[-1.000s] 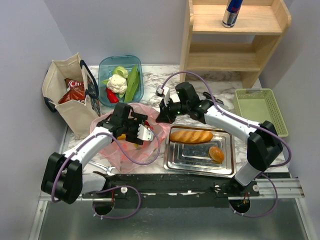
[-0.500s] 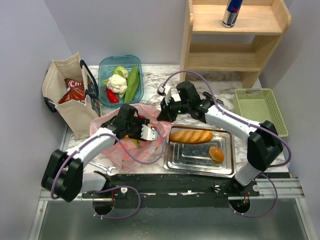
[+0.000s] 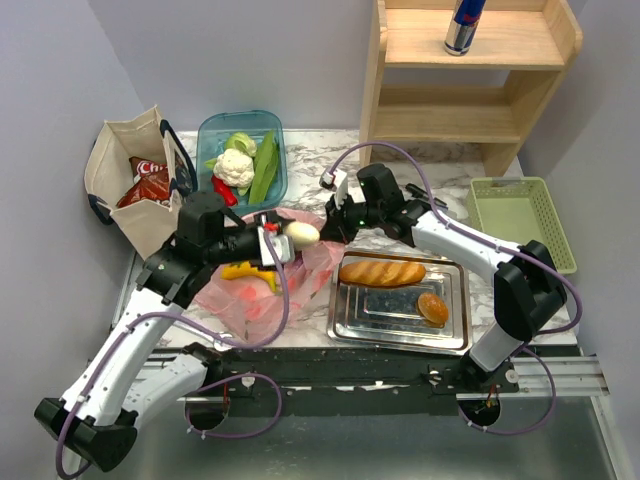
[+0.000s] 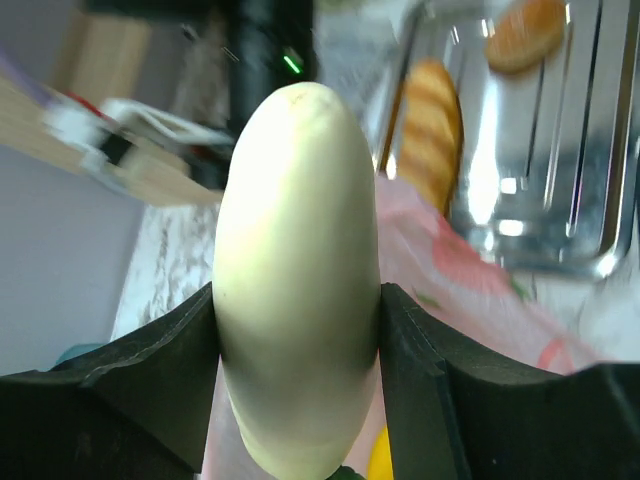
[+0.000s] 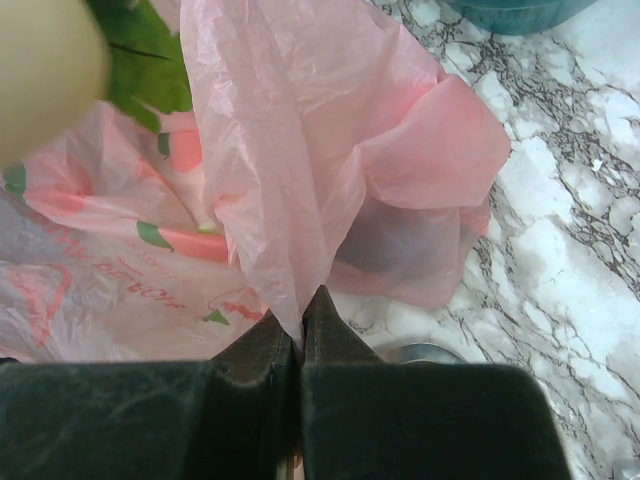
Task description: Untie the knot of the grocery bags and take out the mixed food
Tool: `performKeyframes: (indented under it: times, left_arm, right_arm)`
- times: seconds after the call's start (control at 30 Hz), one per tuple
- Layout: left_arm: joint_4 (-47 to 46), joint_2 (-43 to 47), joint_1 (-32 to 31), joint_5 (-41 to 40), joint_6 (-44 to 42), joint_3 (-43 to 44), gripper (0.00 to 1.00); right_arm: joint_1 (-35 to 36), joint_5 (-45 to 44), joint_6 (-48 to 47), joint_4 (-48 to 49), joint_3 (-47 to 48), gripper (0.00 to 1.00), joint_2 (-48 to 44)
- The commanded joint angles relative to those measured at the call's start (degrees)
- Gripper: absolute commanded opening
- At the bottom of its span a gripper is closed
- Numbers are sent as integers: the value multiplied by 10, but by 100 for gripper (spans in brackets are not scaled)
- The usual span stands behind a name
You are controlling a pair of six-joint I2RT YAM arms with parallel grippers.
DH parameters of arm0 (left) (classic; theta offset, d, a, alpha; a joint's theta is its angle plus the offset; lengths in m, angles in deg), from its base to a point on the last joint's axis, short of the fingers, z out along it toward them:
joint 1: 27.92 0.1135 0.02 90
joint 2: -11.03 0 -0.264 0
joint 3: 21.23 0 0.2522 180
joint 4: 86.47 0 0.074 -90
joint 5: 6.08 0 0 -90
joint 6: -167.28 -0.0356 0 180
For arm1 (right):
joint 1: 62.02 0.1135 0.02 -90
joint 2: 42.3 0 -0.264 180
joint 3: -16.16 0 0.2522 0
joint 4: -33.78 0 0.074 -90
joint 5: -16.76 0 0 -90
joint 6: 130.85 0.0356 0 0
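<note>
L gripper (image 3: 280,238) is clamped on the pale long veg (image 4: 297,250). The veg is pinched across its width betw. both black fingers and held high above the far-R part of the pink bag (image 3: 250,300).

R gripper (image 5: 300,322) is closed tight on a fold of the pink bag's thin film, jaws pressed together w/ film drawn up betw. them. Whether that fold is a handle can't be told.

The pink bag is spread, crumpled, on the marble table (image 3: 310,150), betw. the canvas tote (image 3: 112,160) and the steel tray (image 3: 345,328). A banana (image 3: 247,270) is seen lying in it.

Containers:
- Canvas tote: stood at L edge, navy straps hanging over its side. A red chip bag (image 3: 147,181) is seen in its mouth.
- Teal tub (image 3: 212,125): set behind the pink bag. It is filled w/ cauliflower (image 3: 233,167), a long green veg (image 3: 264,165), pale green leaves and a red item (image 3: 224,190).
- Steel tray: baguette (image 3: 382,271) is laid along its far side, bun (image 3: 432,307) nearer the front R.
- Green basket (image 3: 520,185): placed at R edge.
- Wooden shelf (image 3: 520,40): a can (image 3: 464,25) is stood upright on the top board.
</note>
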Motion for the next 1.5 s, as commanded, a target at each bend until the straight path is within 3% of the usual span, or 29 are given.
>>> performKeyframes:
  times: [0.0,0.13,0.23,0.33,0.47,0.67,0.77,0.93,1.1,1.2,1.3,1.37,1.47]
  left_arm:
    - [-123,-33,4,34,280,123,24]
    - [-227,-98,41,-103,388,194,27]
    - [-233,-180,85,-226,387,249,33]
    - [-203,-287,147,-267,404,321,34]
    - [-177,-406,208,-285,426,391,34]
    - [-172,-537,235,-312,406,446,34]
    - [-168,-575,238,-293,403,463,34]
    - [-146,-588,233,-179,409,451,35]
    - [-109,-617,221,-179,414,453,40]
    - [-63,-649,221,-184,413,487,54]
    - [-15,-668,222,-207,409,528,81]
    - [-42,-641,231,-195,420,510,98]
    - [-99,-574,239,-154,420,460,99]
  right_arm:
    - [-2,8,-16,18,-15,1,-16]
    - [-2,14,-26,13,-8,1,-33]
    - [-2,26,-44,1,-6,1,-34]
    - [-2,25,-54,-3,-13,1,-35]
    - [-2,26,-62,-13,-18,1,-37]
    - [-2,14,-72,-19,-17,1,-32]
    - [-2,13,-76,-25,-11,1,-25]
    - [-2,5,-89,-30,0,1,-13]
    - [-2,1,-96,-32,10,1,0]
    - [-2,2,-95,-32,14,1,5]
    - [-2,0,-94,-32,17,1,8]
    - [-3,0,-95,-32,19,1,10]
    - [-2,0,-95,-32,23,1,12]
